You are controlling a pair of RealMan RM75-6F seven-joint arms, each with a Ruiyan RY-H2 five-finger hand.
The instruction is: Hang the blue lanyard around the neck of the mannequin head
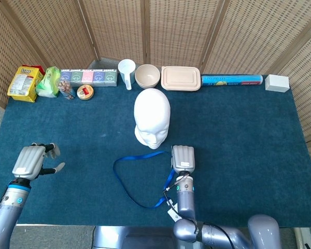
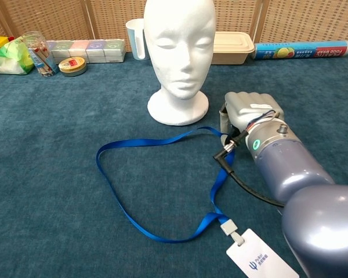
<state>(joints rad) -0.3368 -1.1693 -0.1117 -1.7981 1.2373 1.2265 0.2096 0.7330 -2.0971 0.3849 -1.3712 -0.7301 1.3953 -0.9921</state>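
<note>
Little done: right hand [image 2: 250, 111] is gripping blue lanyard [image 2: 162, 186] w/ curled fingers beside mannequin head [image 2: 180, 52], neck bare; left hand [image 1: 31, 162] idling, fingers apart.

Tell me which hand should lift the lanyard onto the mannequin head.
The right hand: it already sits on the blue lanyard strap just beside the mannequin head. The left hand holds nothing, far off at the table's left edge.

Matt white foam-like mannequin head [image 2: 180, 43], flat woven blue lanyard [image 2: 156, 191], napped teal cloth table cover [image 2: 58, 174], glossy silver-grey right hand [image 2: 252, 110].
</note>
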